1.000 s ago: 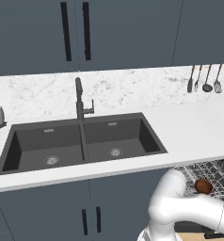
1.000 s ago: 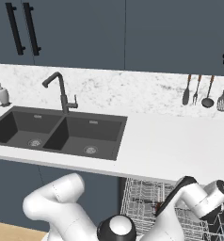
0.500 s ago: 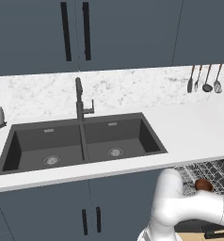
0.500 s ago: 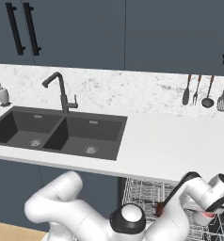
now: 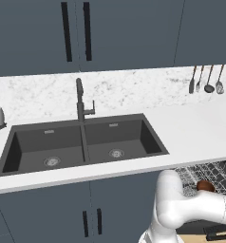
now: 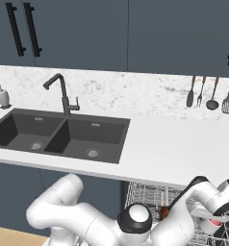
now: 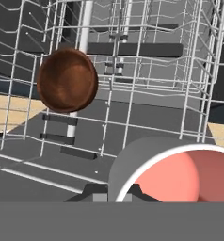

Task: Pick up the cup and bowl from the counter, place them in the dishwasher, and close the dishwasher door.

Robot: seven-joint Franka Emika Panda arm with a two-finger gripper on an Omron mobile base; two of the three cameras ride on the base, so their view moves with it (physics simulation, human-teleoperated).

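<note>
The gripper (image 6: 216, 222) is gripping the cup (image 7: 172, 172) tightly, holding it low over the dishwasher (image 6: 152, 199) rack, its salmon-red inside facing the hand camera. Beyond it, the bowl (image 7: 67, 80) is sitting tilted among the wire tines. Farther back, the counter (image 5: 191, 130) is stretching past the black sink (image 5: 81, 142).

reddish-brown bowl (image 7: 67, 80) at 10 o'clock in the grey wire dishwasher (image 7: 147, 70) rack, pale grey cup (image 7: 172, 170) with salmon-red inside at 5 o'clock. white counter (image 5: 195, 133) is plain, black sink (image 5: 81, 142).
</note>
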